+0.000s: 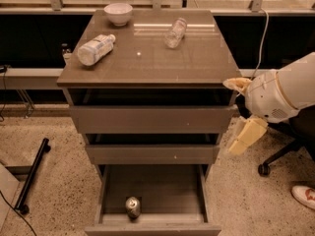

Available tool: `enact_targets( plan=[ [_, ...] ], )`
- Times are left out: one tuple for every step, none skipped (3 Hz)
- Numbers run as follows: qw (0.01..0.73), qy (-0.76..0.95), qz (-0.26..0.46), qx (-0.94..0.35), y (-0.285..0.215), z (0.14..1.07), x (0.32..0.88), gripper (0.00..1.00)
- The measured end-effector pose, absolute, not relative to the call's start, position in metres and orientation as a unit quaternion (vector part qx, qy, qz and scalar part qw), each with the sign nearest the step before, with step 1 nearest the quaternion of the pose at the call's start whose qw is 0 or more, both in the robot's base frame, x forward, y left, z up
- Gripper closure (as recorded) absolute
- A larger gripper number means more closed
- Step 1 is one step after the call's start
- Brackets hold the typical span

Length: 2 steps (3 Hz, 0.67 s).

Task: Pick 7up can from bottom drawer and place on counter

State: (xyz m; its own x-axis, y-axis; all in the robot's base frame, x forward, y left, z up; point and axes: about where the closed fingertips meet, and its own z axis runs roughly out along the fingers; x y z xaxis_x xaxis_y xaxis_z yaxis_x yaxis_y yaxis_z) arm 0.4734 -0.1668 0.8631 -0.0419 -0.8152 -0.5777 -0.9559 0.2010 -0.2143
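The 7up can (132, 206) stands upright with its silver top showing, near the front wall of the open bottom drawer (162, 188). The two drawers above are partly pulled out. The counter (152, 60) is the glossy brown top of the cabinet. My gripper (240, 111) is at the right of the cabinet, level with the top drawer and well above and to the right of the can. Its yellowish fingers (247, 135) stand apart and hold nothing.
On the counter lie two clear plastic bottles, one at the left (96, 49) and one at the back (175, 32), with a white bowl (118, 13) at the back left. A chair base (275, 161) and a shoe (304, 195) are at the right. A black stand leg (32, 176) lies on the floor at the left.
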Motion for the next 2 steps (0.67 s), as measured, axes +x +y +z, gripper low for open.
enact_targets(
  plan=[
    [0.305, 0.712, 0.115, -0.621, -0.167, 0.863, 0.473, 0.0],
    [0.317, 0.717, 0.111, -0.611, -0.159, 0.844, 0.48, 0.0]
  ],
)
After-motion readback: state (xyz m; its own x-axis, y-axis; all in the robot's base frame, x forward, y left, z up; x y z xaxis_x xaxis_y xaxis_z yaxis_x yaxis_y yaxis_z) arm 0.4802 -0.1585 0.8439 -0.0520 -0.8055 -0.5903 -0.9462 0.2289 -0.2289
